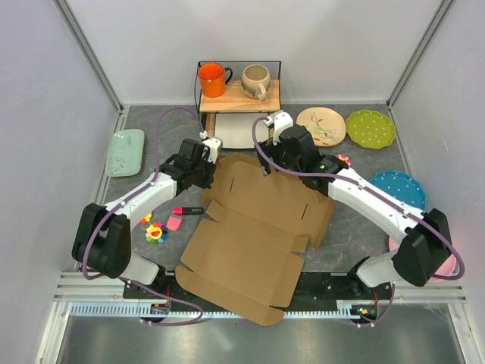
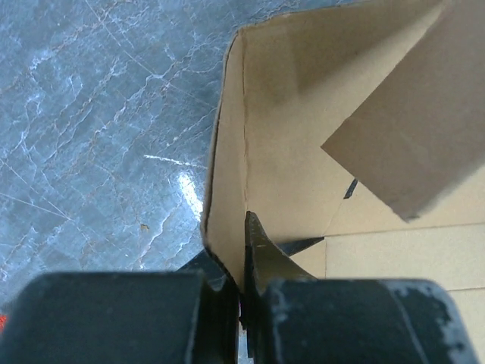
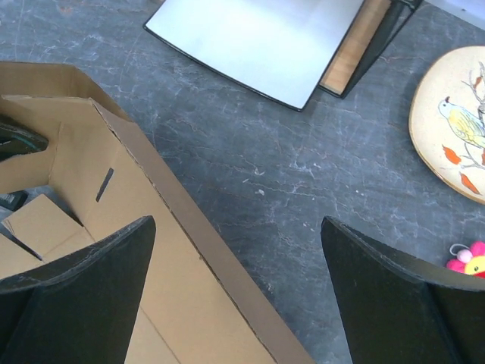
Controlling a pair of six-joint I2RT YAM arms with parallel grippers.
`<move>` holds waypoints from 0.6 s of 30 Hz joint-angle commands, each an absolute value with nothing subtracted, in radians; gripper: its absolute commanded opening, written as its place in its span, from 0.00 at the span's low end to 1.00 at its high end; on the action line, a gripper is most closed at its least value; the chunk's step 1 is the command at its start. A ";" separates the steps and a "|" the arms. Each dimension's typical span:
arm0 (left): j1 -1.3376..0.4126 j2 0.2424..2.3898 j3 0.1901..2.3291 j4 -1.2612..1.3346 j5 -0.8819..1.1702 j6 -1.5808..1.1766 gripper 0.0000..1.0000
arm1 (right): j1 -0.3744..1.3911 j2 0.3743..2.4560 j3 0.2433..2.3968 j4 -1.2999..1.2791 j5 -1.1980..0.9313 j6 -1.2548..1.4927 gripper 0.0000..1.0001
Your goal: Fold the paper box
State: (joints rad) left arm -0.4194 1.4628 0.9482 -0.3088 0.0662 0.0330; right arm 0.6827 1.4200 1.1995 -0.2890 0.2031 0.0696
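Observation:
The paper box (image 1: 258,227) is a large brown die-cut cardboard sheet with flaps and slits, lying in the middle of the table and overhanging the near edge. My left gripper (image 1: 210,168) is at its far left corner, shut on a raised side flap (image 2: 227,189); the flap's edge runs between my fingers. My right gripper (image 1: 270,155) is open over the box's far edge (image 3: 174,205). One finger (image 3: 98,265) is above the cardboard, the other finger (image 3: 386,280) above the bare table. It holds nothing.
A small wooden rack (image 1: 239,95) with an orange mug (image 1: 212,79) and a beige mug (image 1: 256,80) stands behind the box, a white flat tray (image 3: 258,38) under it. Plates (image 1: 370,127) lie at the right, a pale green dish (image 1: 125,151) at the left, small toys (image 1: 163,225) near the left arm.

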 commanded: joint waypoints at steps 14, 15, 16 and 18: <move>-0.430 1.417 0.933 -0.342 0.003 -0.113 0.02 | 0.742 1.581 1.351 -0.296 0.135 -0.055 0.92; -0.430 1.416 0.934 -0.348 0.005 -0.124 0.02 | 0.742 1.586 1.344 -0.296 0.161 -0.055 0.89; -0.430 1.410 0.939 -0.353 0.006 -0.129 0.02 | 0.742 1.589 1.341 -0.296 0.161 -0.057 0.83; -0.431 1.402 0.939 -0.354 0.011 -0.144 0.02 | 0.742 1.604 1.339 -0.296 0.155 -0.055 0.79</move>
